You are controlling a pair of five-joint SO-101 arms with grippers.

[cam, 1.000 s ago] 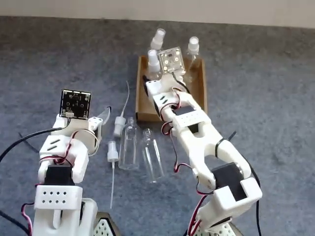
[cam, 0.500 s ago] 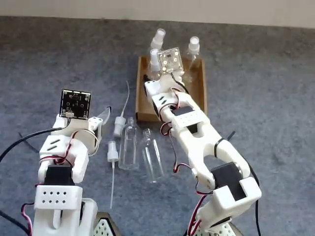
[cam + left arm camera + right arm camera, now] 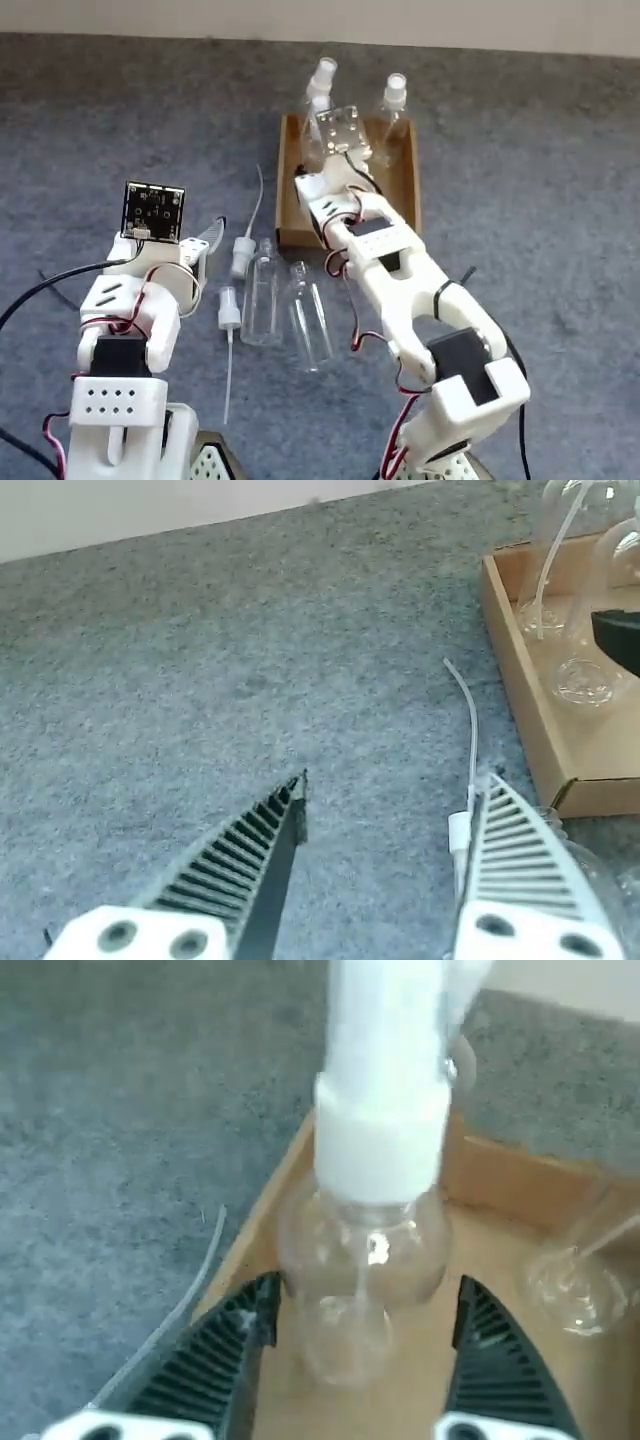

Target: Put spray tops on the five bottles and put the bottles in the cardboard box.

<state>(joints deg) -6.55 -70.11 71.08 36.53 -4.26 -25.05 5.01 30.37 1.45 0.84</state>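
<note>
The cardboard box [image 3: 404, 190] holds three upright clear bottles with white spray tops. My right gripper [image 3: 367, 1290] is open inside the box, one finger on each side of the near-left capped bottle [image 3: 372, 1250]; its white spray top [image 3: 318, 104] rises just past the wrist. The other two capped bottles [image 3: 323, 78] [image 3: 394, 96] stand at the far end. Two uncapped bottles [image 3: 262, 292] [image 3: 309, 318] lie on the carpet beside two loose spray tops [image 3: 243, 252] [image 3: 229, 308]. My left gripper [image 3: 397, 780] hangs open beside a loose spray top's tube [image 3: 470, 735].
Grey carpet [image 3: 520, 200] covers the table. The box's near-left corner [image 3: 575, 790] lies close to my left gripper. Open carpet stretches left of the left arm and right of the box.
The right wrist has shifted slightly back toward the box's near end. The left arm and the things on the carpet have stayed put.
</note>
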